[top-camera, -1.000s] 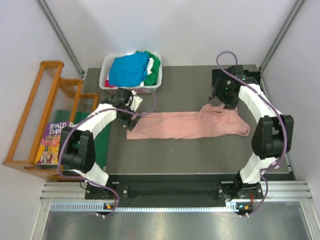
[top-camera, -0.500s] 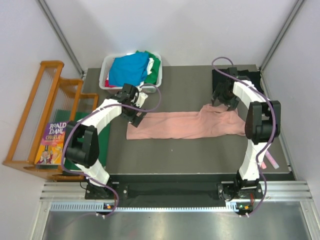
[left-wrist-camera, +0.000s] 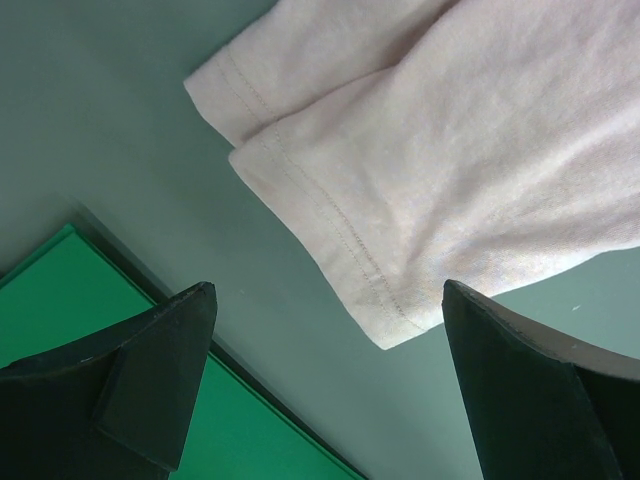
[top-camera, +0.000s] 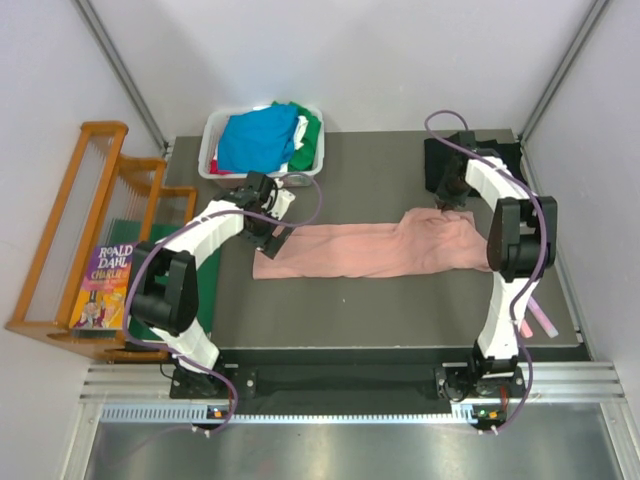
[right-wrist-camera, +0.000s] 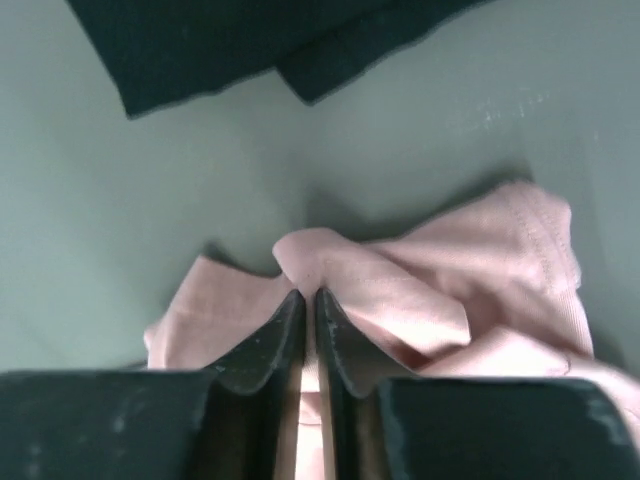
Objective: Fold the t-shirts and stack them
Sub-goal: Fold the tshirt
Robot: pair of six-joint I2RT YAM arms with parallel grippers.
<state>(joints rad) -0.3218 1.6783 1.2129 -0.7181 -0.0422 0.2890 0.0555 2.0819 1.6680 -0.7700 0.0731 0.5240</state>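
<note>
A dusty-pink t-shirt [top-camera: 370, 249] lies folded into a long strip across the middle of the dark table. My right gripper [top-camera: 449, 203] is shut on a pinched fold of pink cloth [right-wrist-camera: 330, 262] at the strip's far right end. My left gripper [top-camera: 272, 226] hovers open over the strip's left end, its fingers [left-wrist-camera: 160, 370] wide apart with the pink hem corner [left-wrist-camera: 390, 320] between them, not touched. A black t-shirt [top-camera: 440, 157] lies at the far right of the table, its edge [right-wrist-camera: 250, 50] just beyond the right gripper.
A white basket [top-camera: 212, 160] at the far left holds blue, green, white and red shirts. A flat green board [left-wrist-camera: 60, 300] lies at the table's left edge. A wooden rack [top-camera: 70, 230] with a book [top-camera: 100, 285] stands left of the table.
My right gripper has come down onto the pink shirt's right end and shut on a fold of it. My left gripper has shifted right, over the shirt's left end, staying open.
</note>
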